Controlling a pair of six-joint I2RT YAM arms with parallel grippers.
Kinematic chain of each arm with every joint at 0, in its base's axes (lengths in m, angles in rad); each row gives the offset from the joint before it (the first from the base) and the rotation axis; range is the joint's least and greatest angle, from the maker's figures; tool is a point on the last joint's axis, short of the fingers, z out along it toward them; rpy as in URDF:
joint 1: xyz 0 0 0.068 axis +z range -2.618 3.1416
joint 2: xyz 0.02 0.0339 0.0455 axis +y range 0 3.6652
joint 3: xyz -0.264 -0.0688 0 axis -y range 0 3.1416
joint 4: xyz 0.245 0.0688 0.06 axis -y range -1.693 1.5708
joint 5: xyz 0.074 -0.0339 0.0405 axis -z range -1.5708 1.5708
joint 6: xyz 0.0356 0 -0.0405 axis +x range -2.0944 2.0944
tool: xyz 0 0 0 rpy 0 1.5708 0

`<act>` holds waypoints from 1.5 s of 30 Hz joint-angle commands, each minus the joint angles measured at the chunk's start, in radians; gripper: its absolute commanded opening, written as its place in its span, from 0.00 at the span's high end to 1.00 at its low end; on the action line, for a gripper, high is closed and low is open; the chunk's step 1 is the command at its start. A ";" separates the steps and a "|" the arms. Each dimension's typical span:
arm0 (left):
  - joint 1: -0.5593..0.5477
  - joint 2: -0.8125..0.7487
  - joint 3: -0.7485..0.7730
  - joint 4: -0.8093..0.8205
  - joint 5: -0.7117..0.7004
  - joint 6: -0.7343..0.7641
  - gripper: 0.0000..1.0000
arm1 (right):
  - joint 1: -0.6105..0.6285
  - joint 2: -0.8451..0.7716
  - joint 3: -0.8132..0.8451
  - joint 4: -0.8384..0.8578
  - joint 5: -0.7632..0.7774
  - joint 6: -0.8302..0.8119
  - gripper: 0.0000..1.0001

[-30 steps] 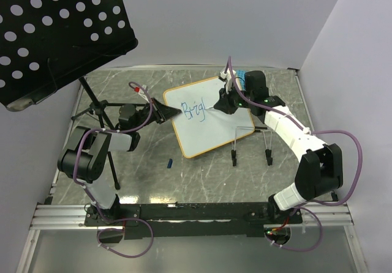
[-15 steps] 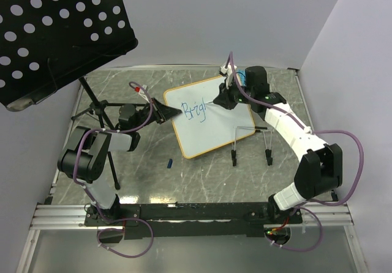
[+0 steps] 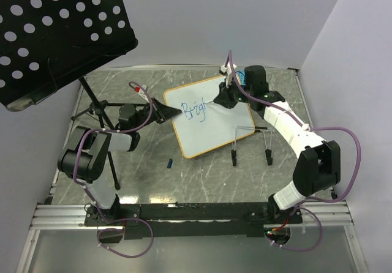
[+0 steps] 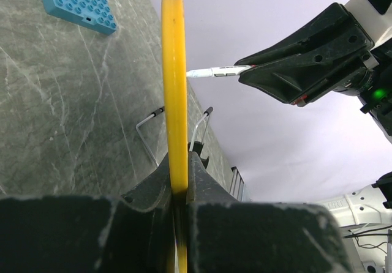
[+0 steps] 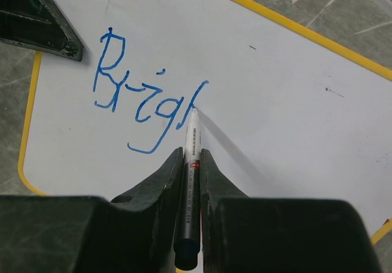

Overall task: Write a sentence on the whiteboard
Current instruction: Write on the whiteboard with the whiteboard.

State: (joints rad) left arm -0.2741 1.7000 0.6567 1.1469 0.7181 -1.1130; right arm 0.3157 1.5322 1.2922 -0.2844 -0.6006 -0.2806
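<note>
Where the whiteboard (image 3: 214, 135) lies: we see it in the middle of the bench (image 3: 141, 175), nearer the far edge, turned at a slant, with its left edge in our grip.
Left tool (image 4: 179, 163): clenched on the board's thin yellow rim at the left edge, which it seems to hold steady for the writing.
Right tool (image 5: 191, 157): clamped on a slim marker (image 5: 192, 135), jaws pinching the barrel a little way behind the tip.
Marker tip: touching the white surface at the foot of the last stroke.
Sentence (image 5: 147, 98): blue cursive reading "Brigh", near the board's left end; we judge the task is early, with most of the words not yet written.
How the board handles: stiff, flat and probably light, with a glossy face that would slide under a pad; we take it by the rim, well away from the ink, which may smear.
How the marker handles: smooth, round and narrow, so it can twist or slip back in the jaws if we press hard; light, even pressure suits it.
Wire stand (image 3: 245, 132): by the board's right end, its black feet toward the near edge.
Blue studded plate (image 4: 76, 3): flat on the bench, apart from the board.
Risk: a hard push may tilt the board in the left grip.
</note>
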 commanded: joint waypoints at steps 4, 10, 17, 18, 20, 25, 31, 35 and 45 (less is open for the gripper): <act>0.000 -0.046 0.047 0.255 0.012 -0.048 0.99 | -0.023 0.008 0.045 0.025 0.021 0.020 1.00; 0.000 -0.043 0.047 0.261 0.012 -0.051 0.99 | -0.027 0.005 0.042 0.014 0.009 0.015 1.00; 0.000 -0.042 0.049 0.258 0.012 -0.048 0.99 | -0.026 -0.017 0.004 -0.004 -0.044 -0.012 1.00; 0.000 -0.042 0.049 0.260 0.011 -0.048 0.99 | -0.026 -0.018 0.001 -0.006 -0.047 -0.014 1.00; 0.000 -0.040 0.050 0.260 0.011 -0.048 0.99 | -0.026 -0.026 -0.008 -0.015 -0.051 -0.023 1.00; 0.000 -0.045 0.050 0.254 0.010 -0.045 0.99 | -0.027 -0.043 -0.036 -0.029 -0.054 -0.037 1.00; 0.000 -0.039 0.050 0.260 0.009 -0.047 0.99 | -0.029 -0.063 -0.059 -0.038 -0.041 -0.051 1.00; 0.000 -0.039 0.050 0.261 0.012 -0.048 0.99 | -0.036 -0.064 -0.050 -0.041 -0.030 -0.048 1.00; 0.000 -0.037 0.043 0.269 0.015 -0.050 0.99 | -0.064 -0.055 0.038 -0.013 -0.054 -0.005 1.00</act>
State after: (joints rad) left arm -0.2733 1.7000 0.6567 1.1412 0.7136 -1.1122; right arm 0.2607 1.5127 1.2556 -0.3214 -0.6437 -0.3027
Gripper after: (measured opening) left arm 0.091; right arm 0.186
